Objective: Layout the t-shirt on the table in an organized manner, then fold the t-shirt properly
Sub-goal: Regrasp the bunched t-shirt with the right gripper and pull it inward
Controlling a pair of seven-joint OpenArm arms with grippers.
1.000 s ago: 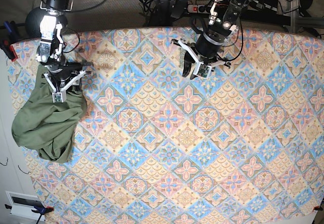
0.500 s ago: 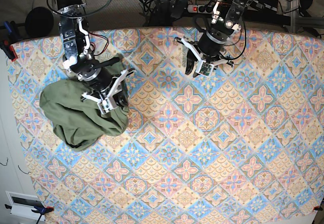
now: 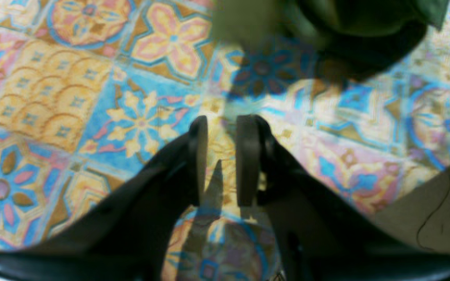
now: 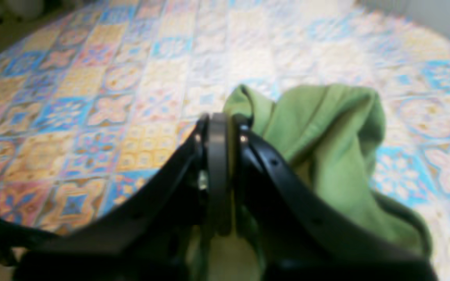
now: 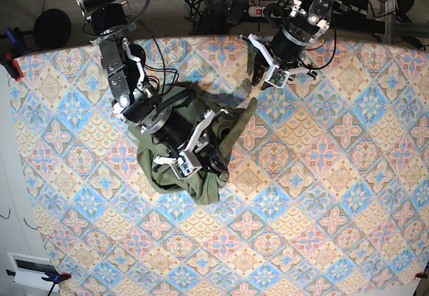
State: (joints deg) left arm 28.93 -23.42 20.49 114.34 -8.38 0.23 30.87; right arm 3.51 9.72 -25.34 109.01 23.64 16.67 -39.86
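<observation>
The soft, light shirt (image 5: pixel 181 152) lies bunched at the middle left of the surface (image 5: pixel 322 195), the right tool (image 4: pixel 219 128) pinching a fold, the left tool (image 3: pixel 222 125) slightly spread and empty; hems or shoulders seem better holds.

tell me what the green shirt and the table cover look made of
The t-shirt looks like soft matte knit cotton: it bunches in loose rounded folds with no shine. The table cover seems a thin printed cloth or coated sheet, lying flat with a faint sheen under the light; which one the views leave open.
</observation>
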